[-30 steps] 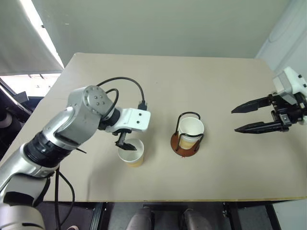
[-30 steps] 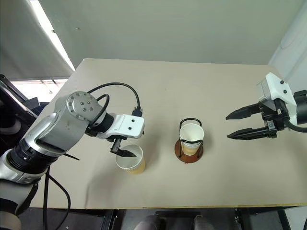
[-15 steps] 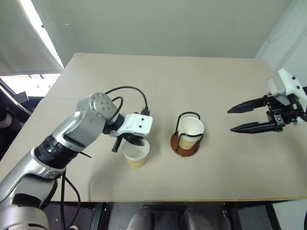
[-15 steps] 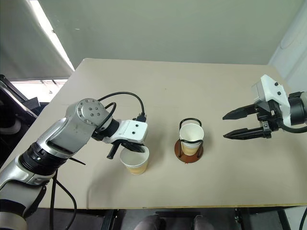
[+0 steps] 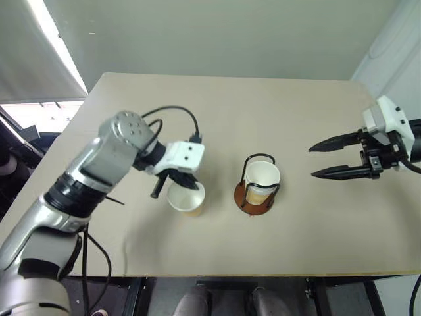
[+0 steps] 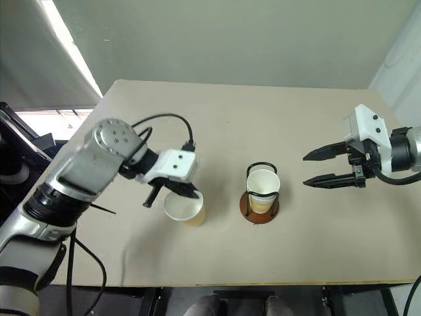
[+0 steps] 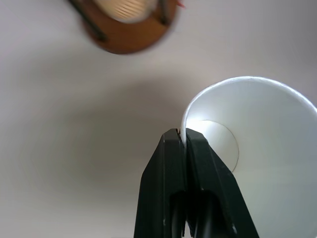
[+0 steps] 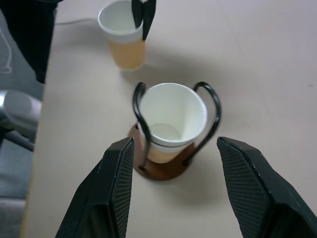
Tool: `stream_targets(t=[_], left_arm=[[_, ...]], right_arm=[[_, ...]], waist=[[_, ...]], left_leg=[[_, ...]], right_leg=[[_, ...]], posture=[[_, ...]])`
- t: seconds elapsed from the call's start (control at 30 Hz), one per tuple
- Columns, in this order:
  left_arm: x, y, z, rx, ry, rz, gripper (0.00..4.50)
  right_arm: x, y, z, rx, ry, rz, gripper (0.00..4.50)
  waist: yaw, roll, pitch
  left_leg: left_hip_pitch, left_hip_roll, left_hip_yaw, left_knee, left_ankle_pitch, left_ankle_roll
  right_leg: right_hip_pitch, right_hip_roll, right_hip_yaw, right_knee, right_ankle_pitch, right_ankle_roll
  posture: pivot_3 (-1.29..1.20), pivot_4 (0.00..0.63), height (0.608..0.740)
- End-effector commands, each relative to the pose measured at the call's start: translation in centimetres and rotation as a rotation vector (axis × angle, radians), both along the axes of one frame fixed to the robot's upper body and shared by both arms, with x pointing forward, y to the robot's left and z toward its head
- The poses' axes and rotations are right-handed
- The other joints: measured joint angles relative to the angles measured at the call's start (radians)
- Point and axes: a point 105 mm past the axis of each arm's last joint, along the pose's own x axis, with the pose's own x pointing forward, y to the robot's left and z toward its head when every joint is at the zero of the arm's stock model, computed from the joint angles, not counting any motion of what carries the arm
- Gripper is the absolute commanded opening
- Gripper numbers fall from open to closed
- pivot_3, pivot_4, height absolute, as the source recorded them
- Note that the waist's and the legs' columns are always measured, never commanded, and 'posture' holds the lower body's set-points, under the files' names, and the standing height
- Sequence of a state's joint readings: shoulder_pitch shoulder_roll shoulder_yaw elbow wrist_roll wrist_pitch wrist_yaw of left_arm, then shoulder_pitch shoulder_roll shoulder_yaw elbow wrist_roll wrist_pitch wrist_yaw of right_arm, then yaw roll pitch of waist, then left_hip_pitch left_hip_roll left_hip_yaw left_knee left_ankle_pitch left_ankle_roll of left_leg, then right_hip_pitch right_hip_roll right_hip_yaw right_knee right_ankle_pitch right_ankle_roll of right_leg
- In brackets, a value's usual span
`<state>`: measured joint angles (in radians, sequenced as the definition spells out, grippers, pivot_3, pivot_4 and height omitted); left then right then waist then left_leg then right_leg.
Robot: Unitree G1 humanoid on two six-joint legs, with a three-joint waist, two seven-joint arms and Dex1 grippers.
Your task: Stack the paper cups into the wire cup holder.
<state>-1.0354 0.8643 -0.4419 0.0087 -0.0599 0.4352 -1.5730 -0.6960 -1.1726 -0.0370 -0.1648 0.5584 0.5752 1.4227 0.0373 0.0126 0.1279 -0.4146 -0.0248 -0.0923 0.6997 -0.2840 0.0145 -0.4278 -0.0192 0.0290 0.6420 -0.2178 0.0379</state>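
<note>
Round reddish-brown wire cup holder [image 5: 255, 195] stood mid beige tabletop [image 5: 263, 118], tapered paper cup [image 5: 262, 178] nested inside. Second tan-walled paper cup [image 5: 186, 198] sat left of holder, near. Left pincer [image 5: 176, 185] on its rim; right pincer [image 5: 320, 160] well right of holder.

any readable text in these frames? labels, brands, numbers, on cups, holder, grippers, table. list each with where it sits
None readable.
Held paper cup: plain white inside, tan outer wall, no print.
Cup in the wire cup holder: only a thin dark line inside the wall, no lettering.
Holder's base: bare reddish-brown disc.
Left gripper, shut on the held cup's rim: plain black fingers.
Right gripper, open: no marking legible.
Table: bare.
</note>
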Motion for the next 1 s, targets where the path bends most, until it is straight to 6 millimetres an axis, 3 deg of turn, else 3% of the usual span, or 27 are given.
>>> stream_targets(t=[0.03, 0.3, 0.47, 0.73, 1.0], left_arm=[[-0.3, -0.6, 2.9, -0.064, -0.03, -0.05, 0.03], [-0.7, -2.9, 7.8, -0.217, -0.031, -0.103, 0.03], [0.0, -3.5, 10.3, -0.278, -0.062, -0.106, 0.03], [0.1, -5.8, 12.1, -0.344, -0.034, -0.174, 0.03], [0.4, -9.5, 11.5, -0.333, -0.002, -0.266, 0.03]], right_arm=[[0.0, 0.5, 0.9, -0.01, -0.039, 0.013, 2.67], [0.0, 0.4, 0.7, -0.016, -0.005, -0.005, 2.67], [0.1, 0.0, 0.1, -0.019, 0.016, -0.021, 2.67], [0.0, -0.9, -0.8, -0.016, 0.021, -0.043, 2.67], [-0.7, -1.3, -1.6, 0.003, 0.019, -0.055, 2.67]], waist=[[-0.002, 0.0, 0.0], [0.0, 0.0, 0.0], [-0.001, 0.0, 0.0], [0.005, 0.0, 0.0], [0.013, 0.0, 0.001]], left_leg=[[0.0, 0.0, 0.0, 0.0, 0.0, 0.0], [-0.002, 0.0, 0.0, -0.001, 0.0, 0.0], [-0.002, 0.0, 0.0, -0.001, 0.0, 0.0], [-0.003, 0.0, 0.0, -0.001, 0.0, 0.0], [-0.004, 0.0, 0.0, -0.001, -0.001, 0.001]], right_leg=[[0.0, 0.0, 0.0, 0.0, 0.0, 0.0], [0.0, 0.0, 0.0, -0.002, 0.0, 0.0], [-0.001, 0.0, 0.0, -0.002, 0.0, 0.0], [-0.001, 0.0, 0.0, -0.004, 0.0, 0.0], [-0.001, 0.0, 0.0, -0.007, 0.001, 0.002]], posture=[[0.0, 0.15, 0.74], [0.0, 0.15, 0.74], [0.0, 0.15, 0.74], [0.0, 0.15, 0.74], [0.0, 0.15, 0.74]])
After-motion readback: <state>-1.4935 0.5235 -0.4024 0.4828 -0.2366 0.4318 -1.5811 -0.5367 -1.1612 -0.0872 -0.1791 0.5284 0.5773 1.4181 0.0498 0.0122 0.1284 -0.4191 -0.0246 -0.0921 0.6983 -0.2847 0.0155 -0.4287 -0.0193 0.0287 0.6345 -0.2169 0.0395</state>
